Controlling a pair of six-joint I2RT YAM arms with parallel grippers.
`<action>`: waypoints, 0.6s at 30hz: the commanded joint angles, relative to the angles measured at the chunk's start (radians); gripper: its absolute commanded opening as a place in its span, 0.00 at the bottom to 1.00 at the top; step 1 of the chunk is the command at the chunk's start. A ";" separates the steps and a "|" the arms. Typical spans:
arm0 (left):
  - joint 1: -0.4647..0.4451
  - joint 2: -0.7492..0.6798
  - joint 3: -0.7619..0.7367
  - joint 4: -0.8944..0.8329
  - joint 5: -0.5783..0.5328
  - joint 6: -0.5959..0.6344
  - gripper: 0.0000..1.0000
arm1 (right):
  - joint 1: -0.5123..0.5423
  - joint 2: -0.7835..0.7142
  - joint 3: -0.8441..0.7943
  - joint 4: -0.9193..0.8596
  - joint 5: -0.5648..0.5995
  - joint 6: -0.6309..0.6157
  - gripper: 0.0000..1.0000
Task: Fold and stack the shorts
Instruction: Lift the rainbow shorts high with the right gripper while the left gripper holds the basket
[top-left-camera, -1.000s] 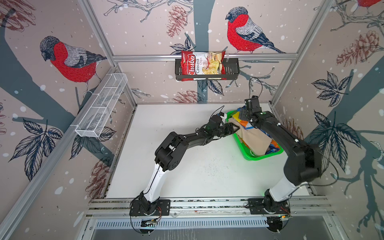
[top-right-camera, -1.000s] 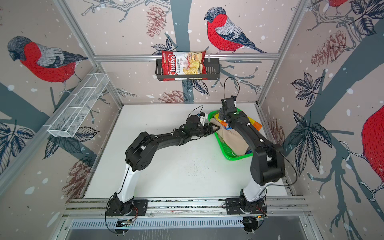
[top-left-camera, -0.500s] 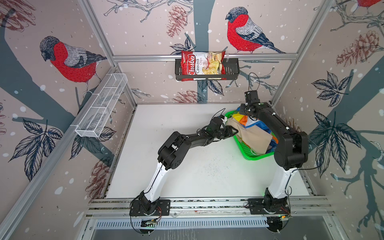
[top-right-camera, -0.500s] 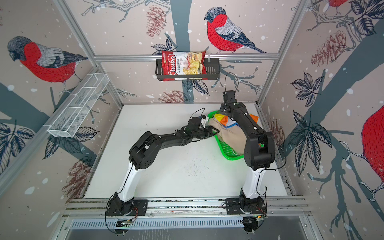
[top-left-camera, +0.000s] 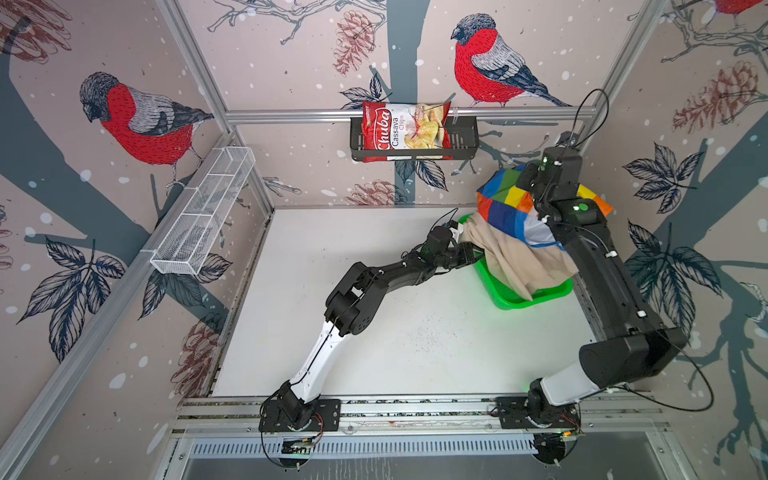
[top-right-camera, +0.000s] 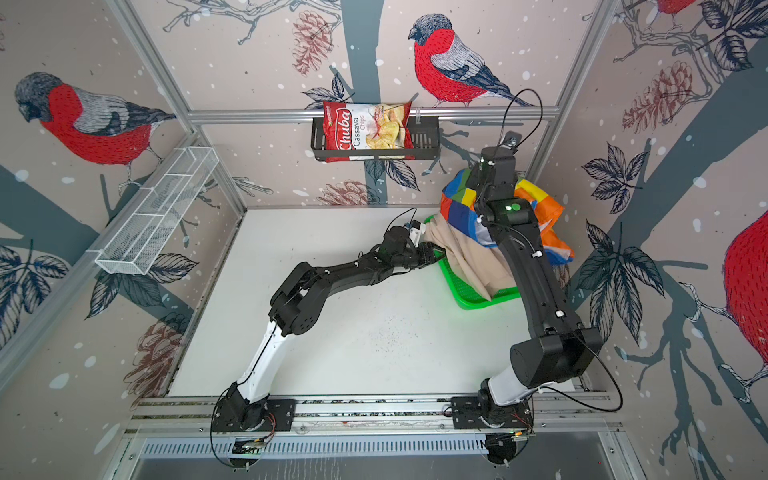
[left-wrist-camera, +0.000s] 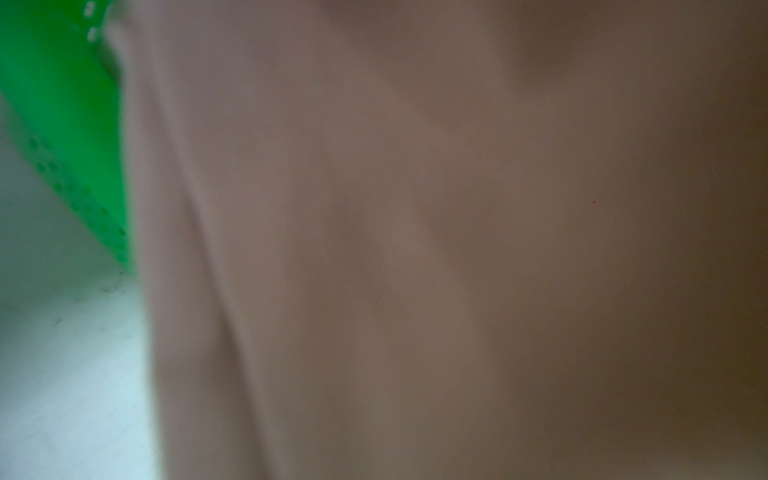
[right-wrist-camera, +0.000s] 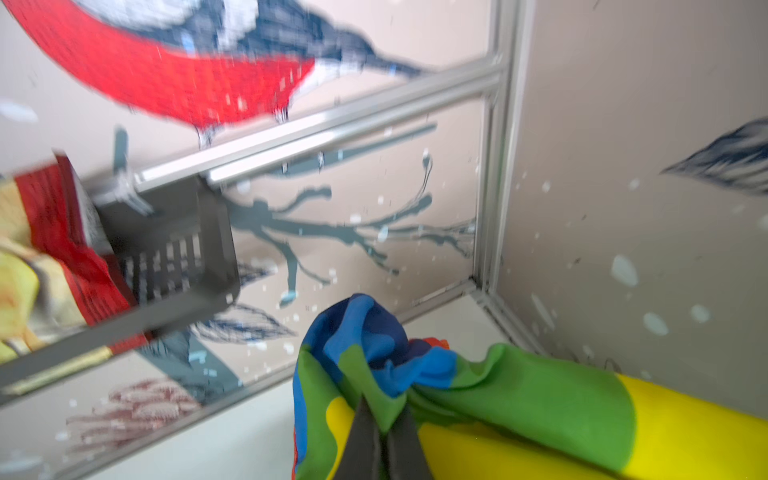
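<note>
The striped shorts (top-left-camera: 503, 208) hang in the air at the far right corner, above the basket (top-left-camera: 511, 301), bunched at the top and spreading out as they fall. The right hand (right-wrist-camera: 384, 419) has its fingers pressed together on a gathered fold of the green and blue cloth, as the right wrist view shows; from above, its own wrist covers the grip.

The beige shorts (top-left-camera: 519, 257) drape from under the striped cloth down into the green basket, where their lower end lies. In both top views one upper corner of them reaches out to the left hand (top-right-camera: 430, 253), which sits at the basket's near left rim, right against the fabric. The left wrist view is almost filled with blurred beige cloth (left-wrist-camera: 415, 249), with a strip of basket wall (left-wrist-camera: 62, 104) at one edge. No fingers show there, so whether this hand is apart or clamped on the cloth cannot be told.

The basket stands on the white surface (top-left-camera: 374, 332), at its far right. On the back wall, a chip bag (top-left-camera: 405, 131) lies in a black rack (top-left-camera: 463, 141).
</note>
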 joint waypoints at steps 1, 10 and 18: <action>-0.004 0.011 0.016 0.005 0.016 -0.001 0.57 | -0.002 0.001 0.089 0.091 0.047 -0.037 0.00; -0.007 0.113 0.128 -0.006 0.016 -0.013 0.56 | 0.029 -0.041 0.225 0.249 -0.177 -0.092 0.01; -0.010 0.275 0.432 -0.098 0.030 -0.014 0.54 | 0.104 -0.087 0.216 0.338 -0.120 -0.186 0.01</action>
